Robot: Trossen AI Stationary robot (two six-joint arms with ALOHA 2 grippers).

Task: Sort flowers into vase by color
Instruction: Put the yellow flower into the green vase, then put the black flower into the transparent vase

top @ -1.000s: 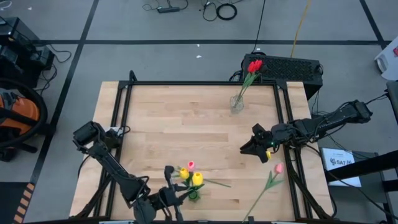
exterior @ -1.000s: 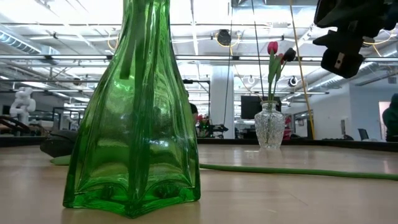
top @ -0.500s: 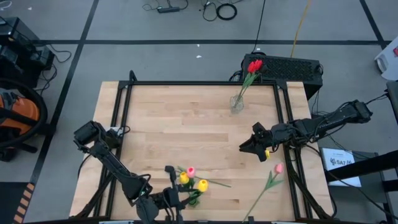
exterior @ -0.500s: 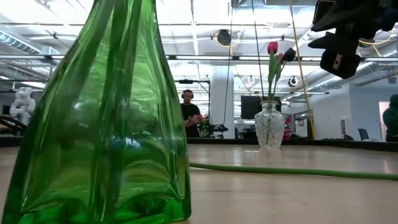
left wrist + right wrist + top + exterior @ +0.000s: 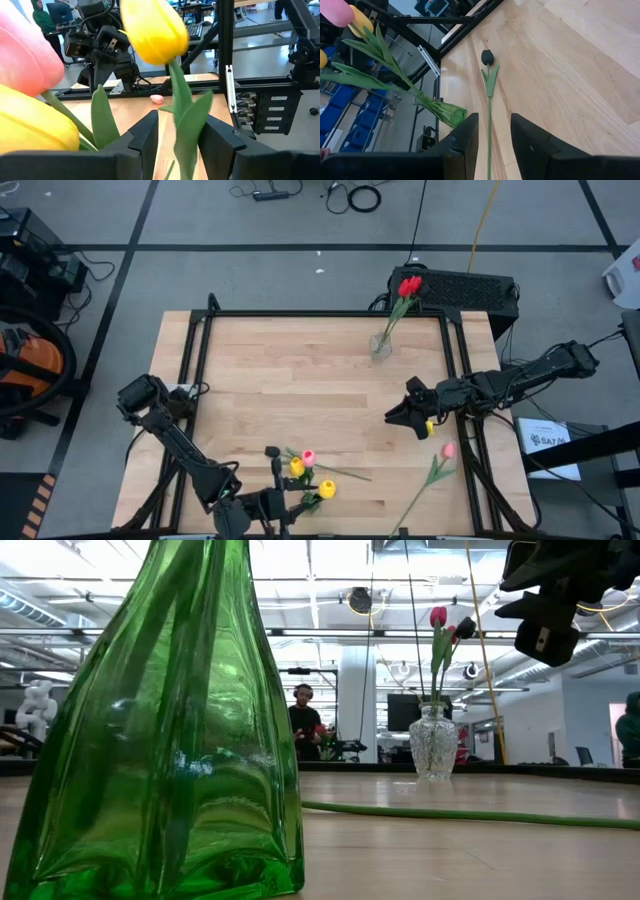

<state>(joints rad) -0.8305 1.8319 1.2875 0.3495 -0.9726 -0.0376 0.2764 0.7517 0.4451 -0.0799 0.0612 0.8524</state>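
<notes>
Tulips are sitting in three places across the wooden table (image 5: 300,380); two yellow heads (image 5: 326,490) and a pink one (image 5: 309,456) are standing in a green vase (image 5: 311,499) at the near edge, their stems leaning out over the wood; two red tulips (image 5: 408,286) are rising from a clear glass vase (image 5: 381,346) near the far edge, leaning past the table's rim; a loose pink tulip (image 5: 448,450) is lying flat near the right edge, its stem running toward the near corner; a black tulip (image 5: 487,57) is lying on the boards in the right wrist view, just beside the green vase.

Left gripper (image 5: 272,502) is hovering high at the near edge, just beside the green vase; in its wrist view the dark fingers (image 5: 145,137) are spread apart with a yellow tulip's stem and leaf passing between them, not pinched; right gripper (image 5: 398,417) is hovering above the table's right side, well apart from both vases, fingers (image 5: 462,145) parted and holding nothing.

In the low view the green vase is filling the left foreground; the glass vase is standing farther back; a green stem (image 5: 470,814) is lying along the tabletop between them; a person (image 5: 303,720) is standing in the room behind.
</notes>
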